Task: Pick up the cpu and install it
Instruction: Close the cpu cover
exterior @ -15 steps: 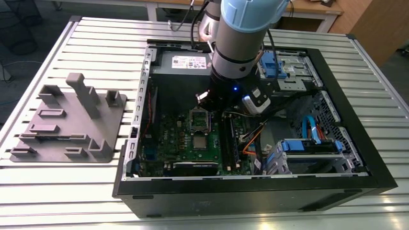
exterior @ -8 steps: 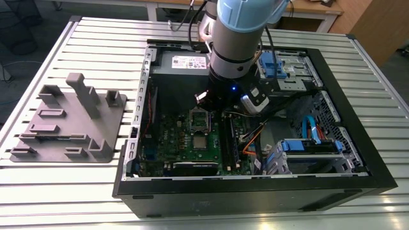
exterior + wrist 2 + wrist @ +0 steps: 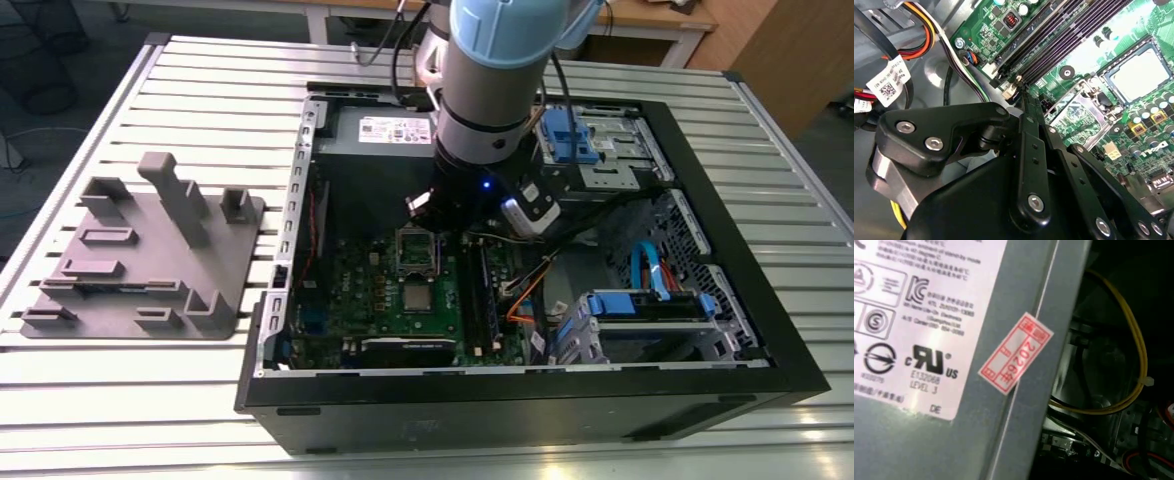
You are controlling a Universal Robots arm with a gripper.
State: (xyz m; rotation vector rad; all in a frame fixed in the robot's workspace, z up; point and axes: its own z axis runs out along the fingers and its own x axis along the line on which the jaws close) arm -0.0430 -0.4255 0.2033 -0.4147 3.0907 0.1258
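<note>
The cpu (image 3: pixel 418 297) (image 3: pixel 1138 75), a flat silvery square, lies in its socket on the green motherboard (image 3: pixel 360 290) inside the open computer case (image 3: pixel 534 385). Beside it stands the socket's metal load frame (image 3: pixel 416 250) (image 3: pixel 1079 112), swung open. My gripper (image 3: pixel 441 215) (image 3: pixel 1021 95) hangs low inside the case, over the board between the load frame and the power supply. In the second wrist view its black fingers (image 3: pixel 1026 135) lie together with nothing between them. The cpu is apart from the gripper.
A grey fixture plate (image 3: pixel 147 250) with upright blocks lies on the slatted table at the exterior view's left. Black memory slots (image 3: pixel 1069 40) run beside the socket. The power supply (image 3: pixel 380 130) (image 3: pixel 954 390), bundled cables (image 3: pixel 1134 365) and blue-tabbed drive cages (image 3: pixel 647 310) crowd the case.
</note>
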